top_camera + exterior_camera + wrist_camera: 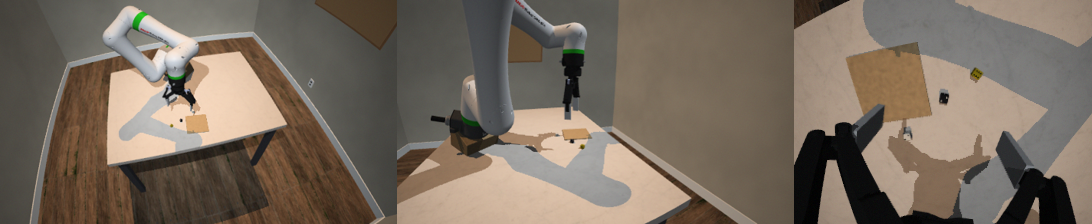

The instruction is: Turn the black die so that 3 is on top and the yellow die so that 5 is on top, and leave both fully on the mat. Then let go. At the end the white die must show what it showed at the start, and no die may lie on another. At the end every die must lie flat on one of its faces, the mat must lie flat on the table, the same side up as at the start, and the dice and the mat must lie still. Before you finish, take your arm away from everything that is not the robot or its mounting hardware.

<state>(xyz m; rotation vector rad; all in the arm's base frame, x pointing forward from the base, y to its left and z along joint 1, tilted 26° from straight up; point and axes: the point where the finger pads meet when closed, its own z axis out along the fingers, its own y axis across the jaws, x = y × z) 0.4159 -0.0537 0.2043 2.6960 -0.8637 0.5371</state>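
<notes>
The black die (181, 120) (572, 141) (944, 97) lies on the table beside the mat (197, 123) (575, 134) (889, 82), off it. The yellow die (172, 125) (582, 146) (977, 74) lies farther from the mat, beyond the black one, also on the table. The white die (557, 135) (908, 133) lies on the table close to the mat's edge nearest the gripper in the wrist view. The pips are too small to read surely. My gripper (180, 107) (572, 111) (942, 128) is open and empty, high above the table, its fingers wide apart.
The table (245, 100) (523, 192) carries the arm's base (471, 142) at one side. Shadows of the arm and gripper fall across the table, near the dice and over one edge of the mat. The three dice lie apart from each other.
</notes>
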